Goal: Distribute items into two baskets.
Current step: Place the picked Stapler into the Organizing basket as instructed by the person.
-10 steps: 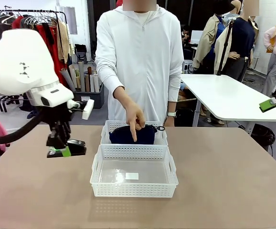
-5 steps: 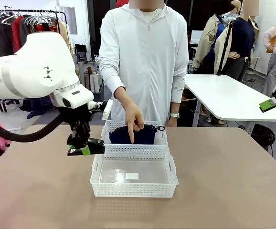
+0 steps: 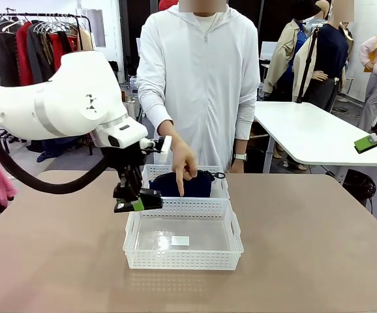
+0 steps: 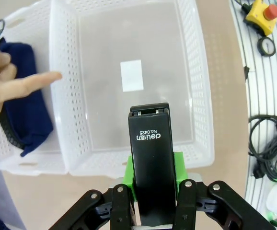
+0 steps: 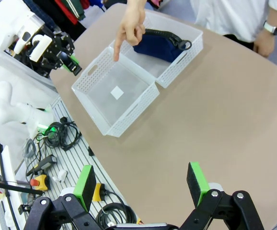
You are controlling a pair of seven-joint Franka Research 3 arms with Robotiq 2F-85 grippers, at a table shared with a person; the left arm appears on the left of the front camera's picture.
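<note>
Stapler point(image 4: 152, 165) sitting clamped between the green pads point(image 4: 129, 173) of the left gripper point(image 3: 138, 203), jaws closed on it, lying level, held up off the tabletop point(image 3: 319, 248). Hanging over the left rim of the larger basket point(image 3: 227, 259), at that basket's far left corner in the front view. Showing printed white lettering on its black top in the left wrist view, with the larger basket's clear floor and white label point(image 4: 132, 75) directly below and beyond it.

Pouch point(image 3: 175, 184) lying inside the smaller basket point(image 3: 220, 189), filling most of its width. Smaller basket standing touching the far side of the larger one, both near the middle of the tabletop, closer to its far edge.

Person's hand point(image 3: 183, 163) reaching from the far edge, index finger pointing downward above the shared wall between the two baskets, tip aimed toward the larger basket in the wrist views.

Right gripper point(image 5: 143, 184) hovering high over the right part of the tabletop, jaws wide apart, holding nothing.
</note>
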